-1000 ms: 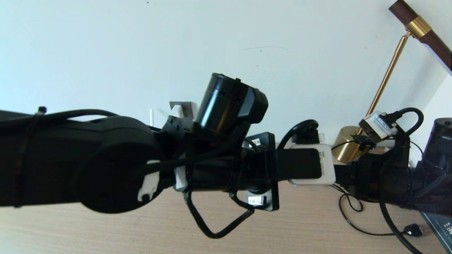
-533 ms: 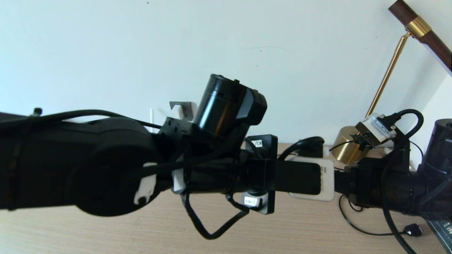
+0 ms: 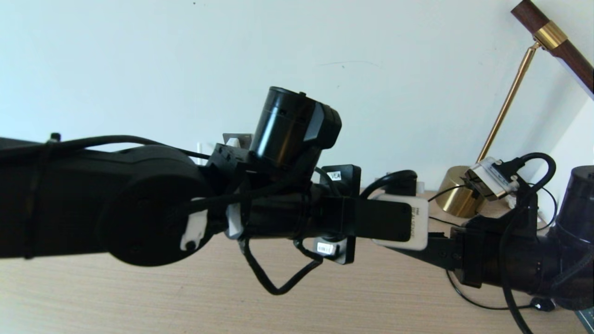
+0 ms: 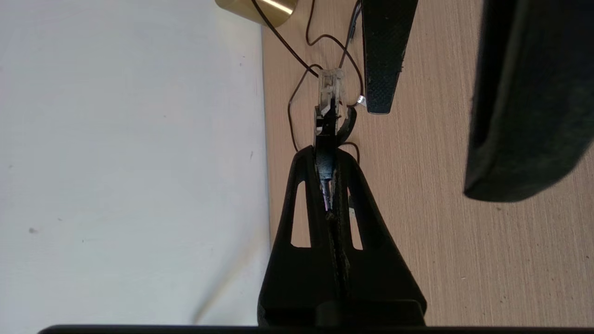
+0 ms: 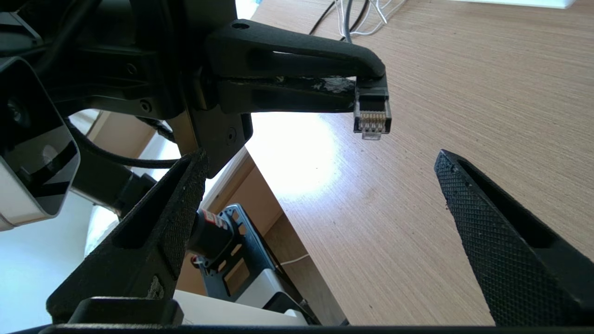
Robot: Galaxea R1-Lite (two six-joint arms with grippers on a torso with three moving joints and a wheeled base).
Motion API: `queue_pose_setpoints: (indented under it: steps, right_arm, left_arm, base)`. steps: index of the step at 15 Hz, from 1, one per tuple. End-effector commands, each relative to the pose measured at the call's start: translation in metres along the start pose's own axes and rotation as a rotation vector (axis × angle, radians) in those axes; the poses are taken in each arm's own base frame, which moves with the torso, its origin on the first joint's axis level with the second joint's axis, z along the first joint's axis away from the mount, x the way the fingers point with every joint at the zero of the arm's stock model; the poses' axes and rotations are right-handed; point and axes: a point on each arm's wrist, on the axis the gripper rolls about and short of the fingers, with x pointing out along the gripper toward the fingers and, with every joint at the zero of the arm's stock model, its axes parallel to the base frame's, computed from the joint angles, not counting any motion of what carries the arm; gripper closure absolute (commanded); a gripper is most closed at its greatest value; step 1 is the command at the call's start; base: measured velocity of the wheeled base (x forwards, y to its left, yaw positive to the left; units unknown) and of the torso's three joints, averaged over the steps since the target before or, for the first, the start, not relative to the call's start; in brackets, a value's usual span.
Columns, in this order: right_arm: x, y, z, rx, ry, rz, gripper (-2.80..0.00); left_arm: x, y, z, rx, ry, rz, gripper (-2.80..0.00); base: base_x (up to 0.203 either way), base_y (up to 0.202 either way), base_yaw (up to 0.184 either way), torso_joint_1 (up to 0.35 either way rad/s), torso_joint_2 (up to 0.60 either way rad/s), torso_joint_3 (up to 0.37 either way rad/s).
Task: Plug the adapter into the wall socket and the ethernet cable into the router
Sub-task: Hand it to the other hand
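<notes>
My left gripper (image 4: 327, 150) is shut on the ethernet cable's plug (image 4: 330, 86), and the clear tip pokes out past the fingertips. The plug (image 5: 372, 113) also shows in the right wrist view, hanging above the wooden desk with its gold contacts in sight. My right gripper (image 5: 320, 157) is open just short of the plug, with nothing between its fingers (image 4: 381, 55). A corner of the grey wall socket (image 3: 241, 138) peeks over the left arm, with a white block against it that may be the adapter. The router is not clearly in view.
A brass lamp base (image 3: 457, 197) and its stem stand at the back right by the wall. Thin black cords (image 3: 468, 297) with a small plug (image 3: 540, 304) lie on the wooden desk (image 3: 139, 297). White cords (image 5: 371, 9) trail at the desk's far side.
The left wrist dipped, then rose and shifted slightly left, still holding the plug. The right arm shifted slightly, and its finger now reaches under the left wrist.
</notes>
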Motion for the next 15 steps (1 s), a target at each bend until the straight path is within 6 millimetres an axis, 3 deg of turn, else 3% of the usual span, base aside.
queue_pose_setpoints:
  steps: [1, 15]
  right_arm:
    - [-0.0028, 0.0021, 0.0002, -0.003, -0.007, 0.007, -2.8]
    - [-0.0039, 0.0035, 0.0029, -0.011, -0.024, 0.007, -2.8]
  left_arm:
    - [0.0011, -0.0004, -0.0008, 0.006, 0.002, -0.003, 0.0]
    - [0.0012, -0.0015, -0.0006, 0.005, 0.0, -0.007, 0.0]
  base:
    - [0.0, 0.0, 0.0, 0.0, 0.0, 0.0]
    - [0.0, 0.0, 0.0, 0.0, 0.0, 0.0]
